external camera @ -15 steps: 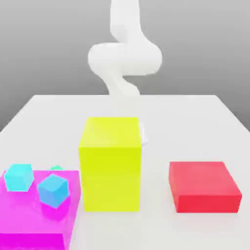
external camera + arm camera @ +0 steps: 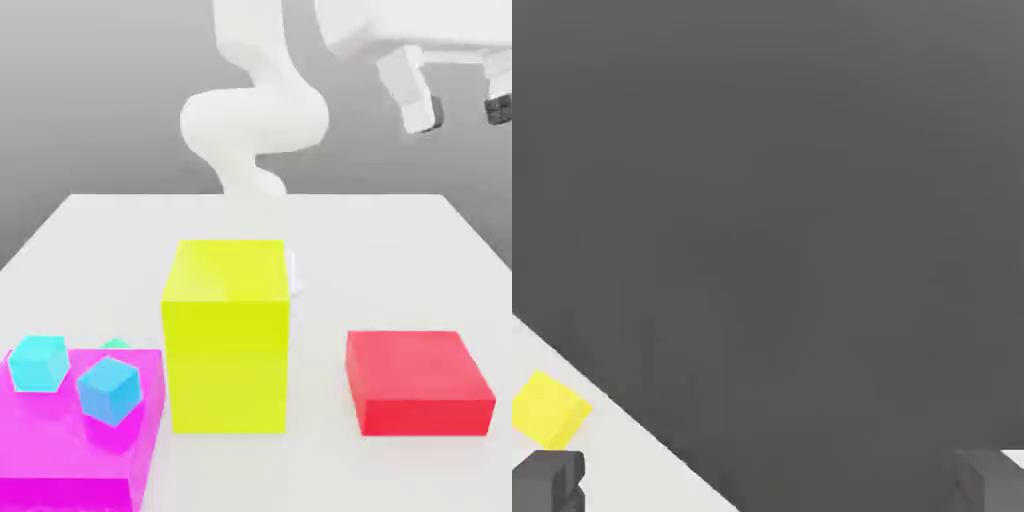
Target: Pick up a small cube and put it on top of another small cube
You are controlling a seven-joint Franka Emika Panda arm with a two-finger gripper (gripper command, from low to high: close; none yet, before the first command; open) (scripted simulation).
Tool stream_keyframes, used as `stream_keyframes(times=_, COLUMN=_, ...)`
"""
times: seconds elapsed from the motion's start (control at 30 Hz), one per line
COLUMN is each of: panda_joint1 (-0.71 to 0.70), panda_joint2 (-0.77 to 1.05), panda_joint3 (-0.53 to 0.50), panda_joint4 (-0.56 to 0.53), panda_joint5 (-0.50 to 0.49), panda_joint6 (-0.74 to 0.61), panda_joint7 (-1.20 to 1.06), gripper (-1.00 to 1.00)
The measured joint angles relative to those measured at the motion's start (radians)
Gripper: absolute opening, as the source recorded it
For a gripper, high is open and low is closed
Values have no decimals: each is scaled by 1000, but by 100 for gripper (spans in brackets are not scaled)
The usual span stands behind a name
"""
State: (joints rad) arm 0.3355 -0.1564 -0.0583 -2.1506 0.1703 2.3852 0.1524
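Matte cyan cubes (image 2: 38, 364) on magenta slab (image 2: 60, 455), tall yellow block (image 2: 227, 335), tool (image 2: 461, 112) released, empty

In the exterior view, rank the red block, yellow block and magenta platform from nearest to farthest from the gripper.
The gripper is open, high at the exterior view's upper right.
1. Red block, below it on the right.
2. Yellow block, in the middle.
3. Magenta platform, at the lower left, carrying the small cubes.
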Motion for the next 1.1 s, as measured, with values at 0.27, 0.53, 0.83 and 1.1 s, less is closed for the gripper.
stream_keyframes(times=0.27, panda_joint1=98, panda_joint2=283, panda_joint3=49, panda_joint4=65, panda_joint5=-9, panda_joint6=47, panda_joint7=-234, gripper=0)
stream_keyframes(times=0.53, panda_joint1=170, panda_joint2=556, panda_joint3=101, panda_joint4=127, panda_joint5=-131, panda_joint6=103, panda_joint7=-395, gripper=0)
stream_keyframes(times=0.83, panda_joint1=223, panda_joint2=793, panda_joint3=98, panda_joint4=182, panda_joint5=-215, panda_joint6=220, panda_joint7=-445, gripper=-100)
stream_keyframes(times=1.1, panda_joint1=221, panda_joint2=708, panda_joint3=101, panda_joint4=163, panda_joint5=-209, panda_joint6=152, panda_joint7=-450, gripper=-100)
